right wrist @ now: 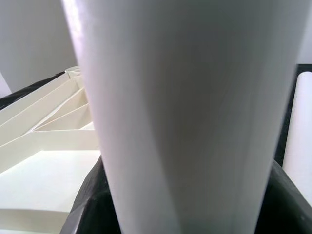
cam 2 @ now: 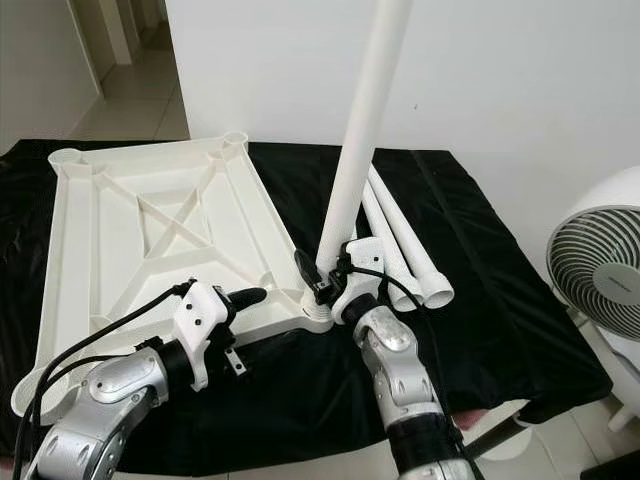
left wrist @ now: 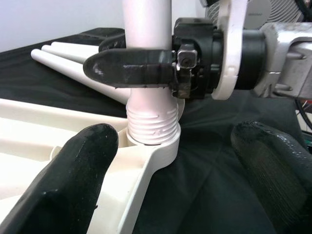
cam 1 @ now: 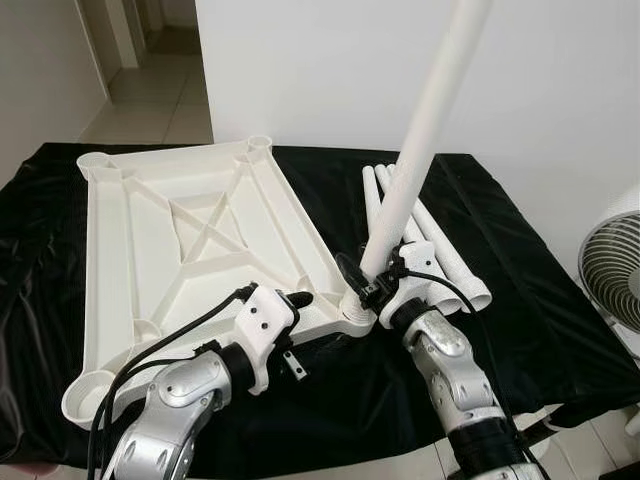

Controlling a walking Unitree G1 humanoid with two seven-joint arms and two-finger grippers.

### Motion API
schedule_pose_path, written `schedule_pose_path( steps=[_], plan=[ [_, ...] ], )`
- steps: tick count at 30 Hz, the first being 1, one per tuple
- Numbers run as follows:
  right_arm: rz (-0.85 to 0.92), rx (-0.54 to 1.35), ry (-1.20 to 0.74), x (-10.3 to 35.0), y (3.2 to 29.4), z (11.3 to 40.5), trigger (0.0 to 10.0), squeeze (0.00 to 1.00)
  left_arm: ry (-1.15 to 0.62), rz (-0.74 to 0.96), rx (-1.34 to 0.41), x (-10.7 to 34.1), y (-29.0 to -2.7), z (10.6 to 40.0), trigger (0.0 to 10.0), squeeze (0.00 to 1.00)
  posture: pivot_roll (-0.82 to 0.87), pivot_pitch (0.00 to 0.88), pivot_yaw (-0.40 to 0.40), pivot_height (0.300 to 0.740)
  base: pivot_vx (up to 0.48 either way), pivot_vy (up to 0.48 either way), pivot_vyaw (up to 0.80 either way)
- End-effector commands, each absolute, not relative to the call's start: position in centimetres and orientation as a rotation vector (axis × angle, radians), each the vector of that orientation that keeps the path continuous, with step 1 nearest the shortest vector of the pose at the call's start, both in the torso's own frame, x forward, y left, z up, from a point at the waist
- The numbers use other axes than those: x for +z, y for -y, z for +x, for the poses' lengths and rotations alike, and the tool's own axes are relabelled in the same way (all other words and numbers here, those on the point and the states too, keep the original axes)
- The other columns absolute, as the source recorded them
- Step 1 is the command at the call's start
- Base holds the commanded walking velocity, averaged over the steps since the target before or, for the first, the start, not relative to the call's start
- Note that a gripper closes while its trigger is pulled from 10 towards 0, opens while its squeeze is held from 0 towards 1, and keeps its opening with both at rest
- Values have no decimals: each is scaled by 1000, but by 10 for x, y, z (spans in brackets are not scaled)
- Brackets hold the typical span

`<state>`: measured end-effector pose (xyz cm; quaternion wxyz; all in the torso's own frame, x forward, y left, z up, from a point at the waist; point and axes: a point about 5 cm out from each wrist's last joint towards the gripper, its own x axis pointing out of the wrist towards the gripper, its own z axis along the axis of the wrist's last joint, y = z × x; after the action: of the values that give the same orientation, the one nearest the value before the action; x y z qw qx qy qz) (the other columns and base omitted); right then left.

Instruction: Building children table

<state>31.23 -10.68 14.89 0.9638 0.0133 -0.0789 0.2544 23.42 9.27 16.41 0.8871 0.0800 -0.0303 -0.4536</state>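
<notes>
The white table top [cam 1: 130,250] lies upside down on a black cloth, ribs facing up. A long white leg [cam 1: 425,120] stands nearly upright in the near right corner socket [left wrist: 156,146]. Its threaded end [left wrist: 151,122] shows above the socket rim. My right gripper [cam 1: 372,275] is shut on the leg just above the threads. My left gripper [left wrist: 173,180] is open, low beside the same corner, its fingers [left wrist: 73,180] pointing at the socket with one on each side and nothing held.
Three spare white legs [cam 1: 440,250] lie side by side on the cloth right of the table top. A white fan [cam 1: 615,270] stands off the right edge. A white wall rises behind, and a hallway [cam 1: 150,80] opens at the back left.
</notes>
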Motion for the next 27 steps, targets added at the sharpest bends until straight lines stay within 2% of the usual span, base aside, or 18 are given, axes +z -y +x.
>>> schedule_pose_path(
  steps=[1,13,21,27],
  plan=[
    [-12,486,59,124,114,307,10000,0,62,158,-899,165,-93,233,10000,0,62,79,-38,740,0,0,0],
    [-189,568,176,123,115,292,10000,0,59,157,-904,165,-94,233,10000,0,58,86,-28,740,0,0,0],
    [-179,586,180,120,114,289,10000,0,58,158,-904,166,-95,232,10000,0,63,87,-25,740,0,0,0],
    [-80,543,102,112,121,296,10000,0,59,160,-903,166,-96,232,10000,0,66,87,-24,740,0,0,0]
  ],
)
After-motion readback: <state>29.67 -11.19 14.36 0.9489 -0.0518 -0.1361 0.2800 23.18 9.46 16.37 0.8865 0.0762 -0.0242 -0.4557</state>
